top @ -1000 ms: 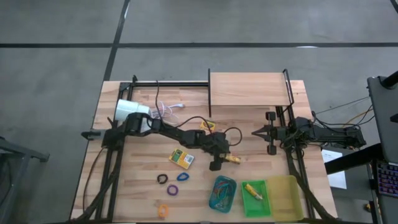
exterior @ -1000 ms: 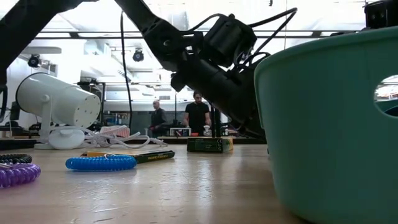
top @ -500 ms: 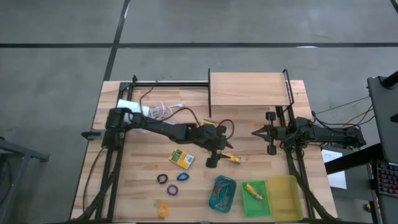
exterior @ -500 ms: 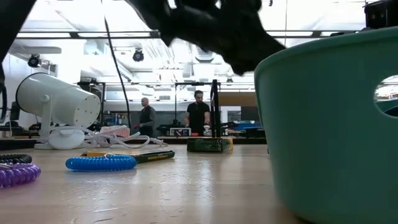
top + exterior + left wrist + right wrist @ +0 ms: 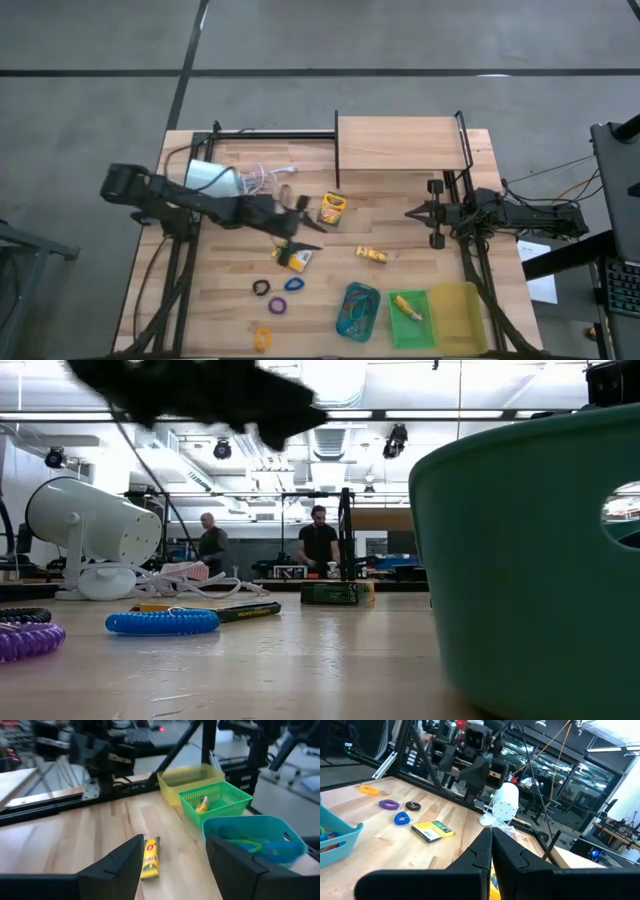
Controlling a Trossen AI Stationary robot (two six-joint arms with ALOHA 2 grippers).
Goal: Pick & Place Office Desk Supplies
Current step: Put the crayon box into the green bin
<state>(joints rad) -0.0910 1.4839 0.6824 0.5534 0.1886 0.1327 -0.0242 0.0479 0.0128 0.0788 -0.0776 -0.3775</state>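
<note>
Both arms are matte black, built of slim jointed segments with black cables looping alongside. The left gripper [image 5: 172, 862] ends in two broad, angular dark fingers [image 5: 120, 865]; the right gripper [image 5: 491, 851] has the same black, wedge-shaped fingers.

Overhead and tabletop cameras share (partly) the teal tray [image 5: 358, 311].

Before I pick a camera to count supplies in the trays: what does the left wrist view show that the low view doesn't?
Only the left wrist view: the yellow tray, the green tray with a yellow piece, and a small crayon box between the open left gripper.
Only the low view: the white lamp, blue loop, purple loop.
Both: the teal tray and tabletop.
</note>
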